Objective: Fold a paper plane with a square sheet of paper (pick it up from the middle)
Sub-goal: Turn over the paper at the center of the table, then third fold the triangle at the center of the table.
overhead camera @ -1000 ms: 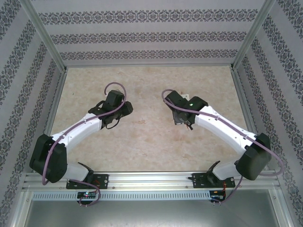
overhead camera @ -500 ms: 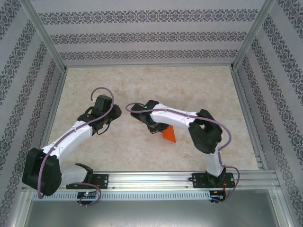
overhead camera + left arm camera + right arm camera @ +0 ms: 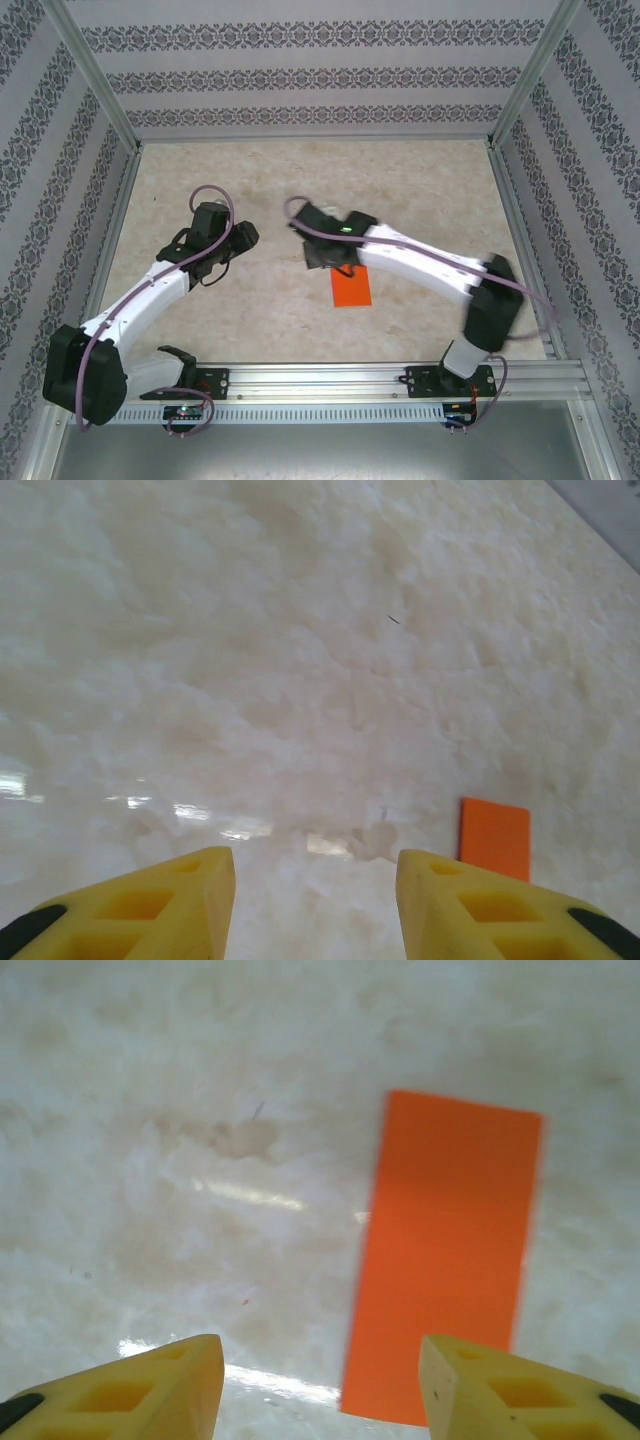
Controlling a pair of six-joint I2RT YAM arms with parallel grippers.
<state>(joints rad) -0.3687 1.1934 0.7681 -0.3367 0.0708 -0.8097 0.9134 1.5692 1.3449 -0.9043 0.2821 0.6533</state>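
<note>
I see orange paper sheet [image 3: 351, 287] lying flat on worktop [image 3: 420, 180], rectangle outline, near centre, a little toward 6 o'clock edge. Right tool [image 3: 322, 258] hangs just off sheet's 11 o'clock corner. On right wrist feed its yellow fingers [image 3: 170, 1380] stand wide apart, gap empty, sheet ahead at 1 o'clock, not gripped. Left tool [image 3: 240, 238] sits at sheet's 10 o'clock, apart from it, jaws partly spread, nothing held.
</note>
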